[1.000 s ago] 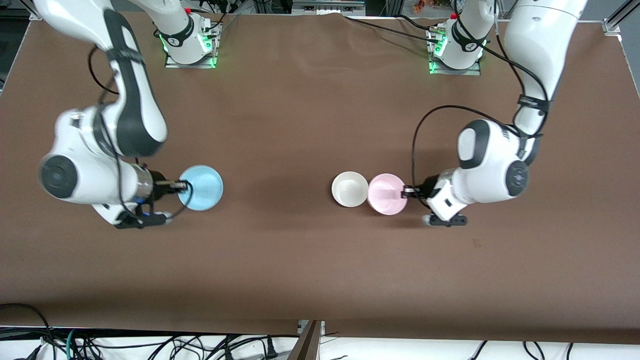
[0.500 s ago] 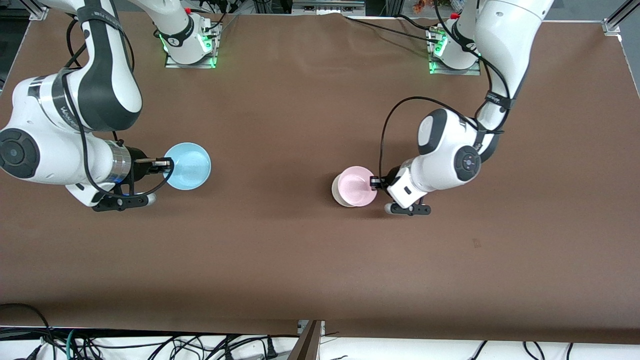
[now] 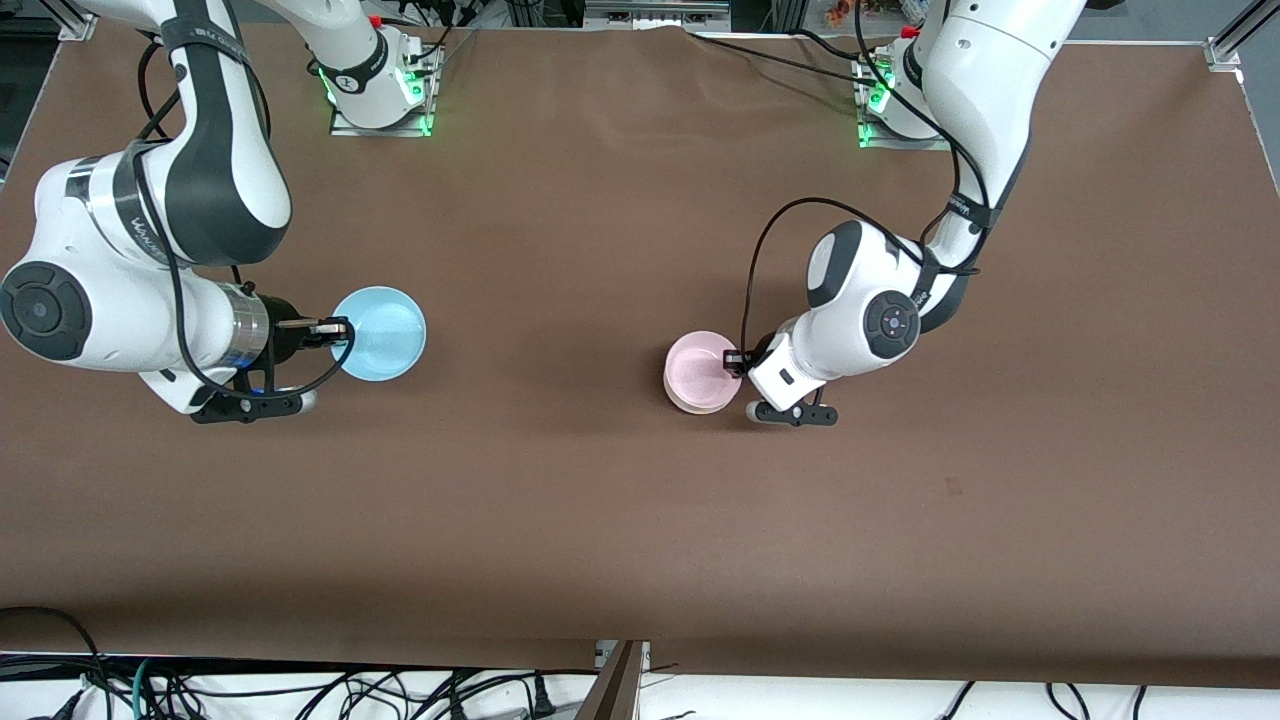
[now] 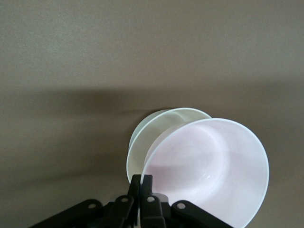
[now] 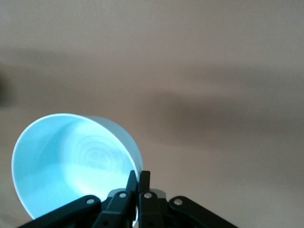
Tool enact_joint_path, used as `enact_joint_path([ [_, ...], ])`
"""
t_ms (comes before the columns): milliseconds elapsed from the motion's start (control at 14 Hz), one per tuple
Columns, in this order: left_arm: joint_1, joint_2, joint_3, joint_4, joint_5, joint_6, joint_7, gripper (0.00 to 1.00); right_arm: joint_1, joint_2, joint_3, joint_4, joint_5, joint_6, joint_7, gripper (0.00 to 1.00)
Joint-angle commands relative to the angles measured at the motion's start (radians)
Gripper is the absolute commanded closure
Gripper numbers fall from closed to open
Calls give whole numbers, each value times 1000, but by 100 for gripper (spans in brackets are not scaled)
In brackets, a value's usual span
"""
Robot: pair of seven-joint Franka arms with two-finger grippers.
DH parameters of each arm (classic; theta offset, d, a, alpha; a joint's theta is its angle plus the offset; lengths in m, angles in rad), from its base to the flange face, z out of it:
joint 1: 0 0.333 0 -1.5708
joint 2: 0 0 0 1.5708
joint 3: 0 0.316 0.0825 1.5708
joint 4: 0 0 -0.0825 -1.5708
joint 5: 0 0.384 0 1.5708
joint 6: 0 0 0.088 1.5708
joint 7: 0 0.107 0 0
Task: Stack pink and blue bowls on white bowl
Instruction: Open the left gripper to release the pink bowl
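On my screen the left gripper [image 3: 738, 362] is pinching the rim of the pink bowl [image 3: 701, 367], its fingers [image 4: 141, 186] pressed tight on the wall at the side toward the left arm's end of the table [image 3: 600, 520]. The pink bowl sits over the white bowl [image 3: 678, 398], covering nearly all of it in the front view; only a thin white crescent shows at the edge nearer the camera. In the left wrist view I see the pink bowl [image 4: 209, 171] tilted, with the white bowl [image 4: 147, 137] peeking out under it; I cannot tell whether it is fully seated.

The right gripper [image 3: 337, 331] is clamped on the rim of the blue bowl [image 3: 382, 333], at the side toward the right arm's end of the table. In the right wrist view the blue bowl [image 5: 71, 166] hangs tilted from the fingers [image 5: 138, 183], clear of the table. It is well apart from the other two bowls, toward the right arm's end.
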Motion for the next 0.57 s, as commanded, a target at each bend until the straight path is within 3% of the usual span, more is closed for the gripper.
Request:
enact_joint_path([
  [0, -24, 4, 9, -6, 68, 20, -52, 100, 0, 4, 6, 23, -7, -15, 19, 100],
  [500, -37, 13, 9, -6, 97, 20, -85, 100, 2, 4, 7, 23, -4, -12, 42, 100],
])
